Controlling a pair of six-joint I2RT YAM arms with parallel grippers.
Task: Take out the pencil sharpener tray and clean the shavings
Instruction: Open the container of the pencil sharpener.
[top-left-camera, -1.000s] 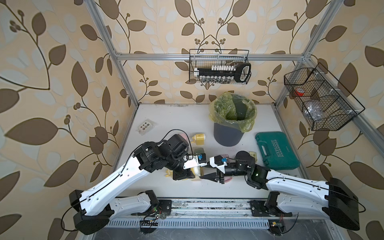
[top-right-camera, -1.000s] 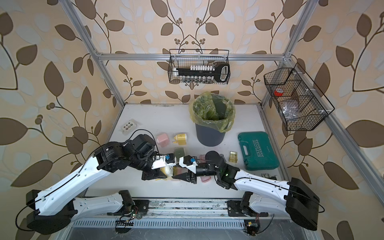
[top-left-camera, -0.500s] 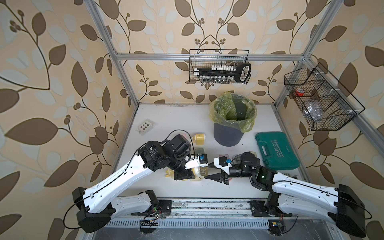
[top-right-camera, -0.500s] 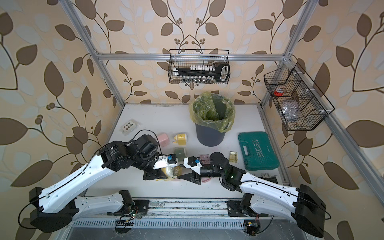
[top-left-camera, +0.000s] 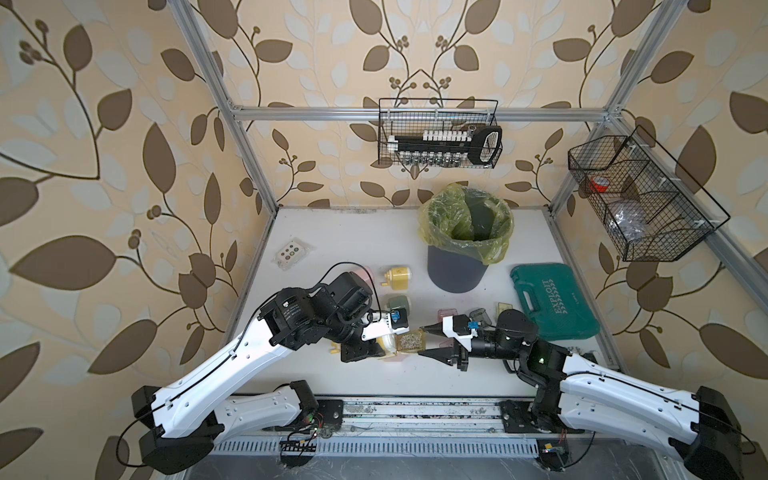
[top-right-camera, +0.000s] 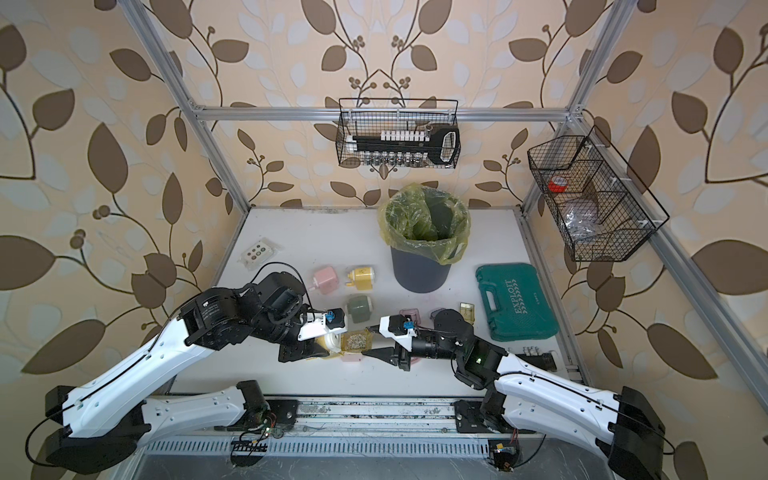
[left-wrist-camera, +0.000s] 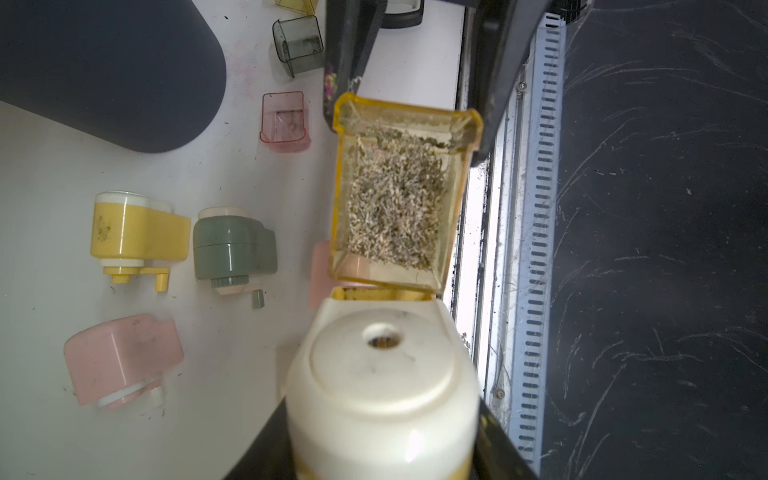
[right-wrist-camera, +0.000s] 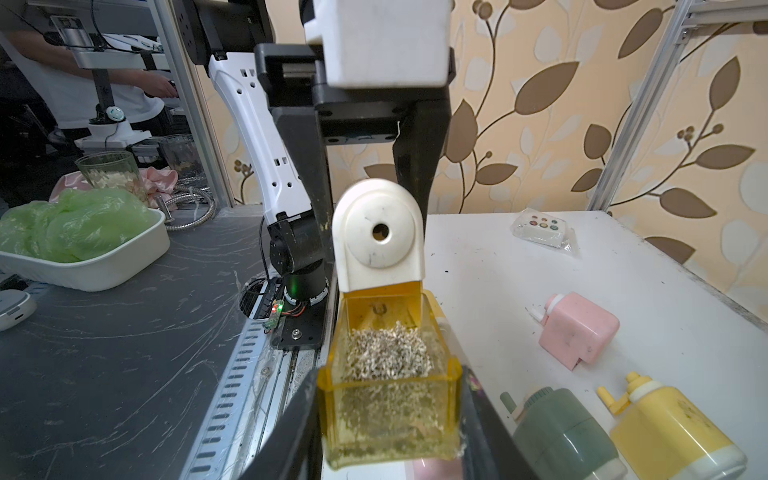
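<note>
Over the front of the tabletop (top-left-camera: 353, 232), the left gripper (left-wrist-camera: 382, 457) is clamped on the cream sharpener (right-wrist-camera: 374, 259); the right gripper (top-left-camera: 422, 340) is closed on the side walls of the yellow tray (right-wrist-camera: 390, 415), whose inner end sits at the sharpener mouth. The tray appears light, rigid, thin-walled and smooth: hold the side walls and keep it level, because the loose shavings (right-wrist-camera: 386, 349) spill readily. Farther back, the green case (top-left-camera: 555, 305) reads "EXPLOIT".
</note>
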